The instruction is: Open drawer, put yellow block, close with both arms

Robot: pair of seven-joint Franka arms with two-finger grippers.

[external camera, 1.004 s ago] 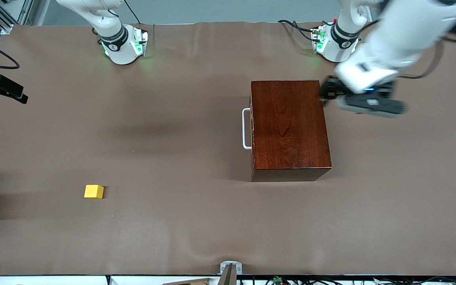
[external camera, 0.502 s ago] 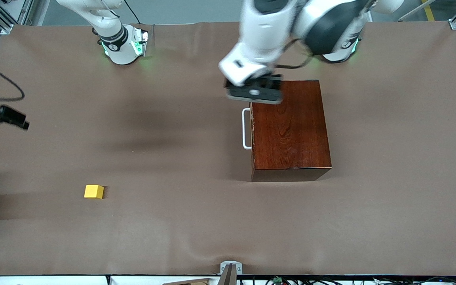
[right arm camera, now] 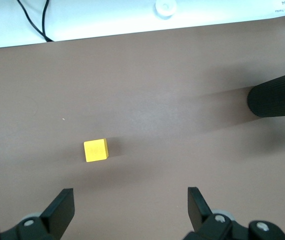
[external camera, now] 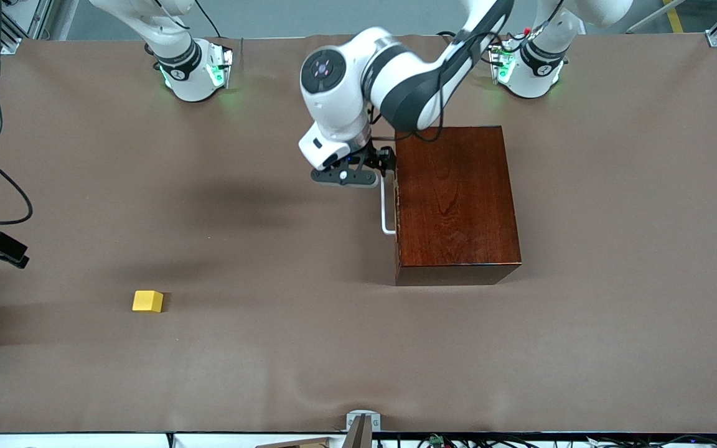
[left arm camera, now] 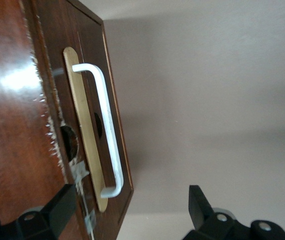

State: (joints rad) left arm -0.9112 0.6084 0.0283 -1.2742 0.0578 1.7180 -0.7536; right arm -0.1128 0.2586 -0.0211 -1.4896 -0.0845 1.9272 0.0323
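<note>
Drawer (external camera: 396, 199) shut; the left gripper (external camera: 368, 169), open and empty, hangs over its handle (external camera: 385, 205) mid-frame. Next, clamp and pull. The right gripper (right arm camera: 130, 212), open and empty, hovers near the yellow block (external camera: 147, 301), lower left.

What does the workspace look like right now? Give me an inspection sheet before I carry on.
Surface: brown table cover, lightly wrinkled.
Box: dark mahogany box toward the left arm's end of the table.
Drawer: drawer shut, white handle not gripped.
Yellow block: yellow block on the cover toward the right arm's end, nearer the front camera than the box, not held.
Clutter: black ribbed cylinder at the right arm's table edge.
Left pincer: left pincer open, over the handle's end toward the bases.
Right pincer: right pincer open, over the cover near the block, empty.
Cables: black cable at the right arm's table edge; cables by the left base.
Surroundings: bracket at the front table edge.
</note>
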